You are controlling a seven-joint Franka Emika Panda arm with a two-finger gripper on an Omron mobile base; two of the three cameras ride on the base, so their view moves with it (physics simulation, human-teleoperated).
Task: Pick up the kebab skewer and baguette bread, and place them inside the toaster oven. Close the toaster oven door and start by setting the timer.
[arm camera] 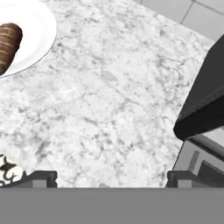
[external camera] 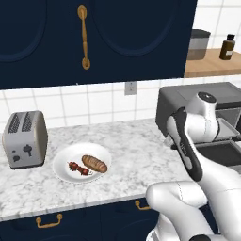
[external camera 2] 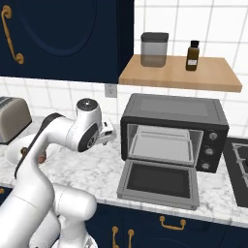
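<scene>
Hand view first: the two dark fingers (arm camera: 41, 178) sit wide apart at the bottom, nothing between them, looking down on bare marble table (arm camera: 109, 100). One end of the baguette bread (arm camera: 8, 43) pokes in at the upper left on the white plate (arm camera: 41, 33), and the corner of the toaster oven (arm camera: 205, 100) cuts in on the right. Over to the left base view: nearest the camera the plate holds the kebab skewer (external camera: 79, 169) and the bread side by side, the skewer just left of the loaf, and the silver toaster (external camera: 24, 139) stands off to their left. From the right base view, the toaster oven door (external camera 2: 158, 183) lies dropped open flat, a tray (external camera 2: 161, 146) showing inside. Farther back, a wooden shelf (external camera 2: 180, 73) carries a grey canister (external camera 2: 154, 49) and a brown bottle (external camera 2: 193, 55), beside the navy cabinets (external camera: 94, 37).
</scene>
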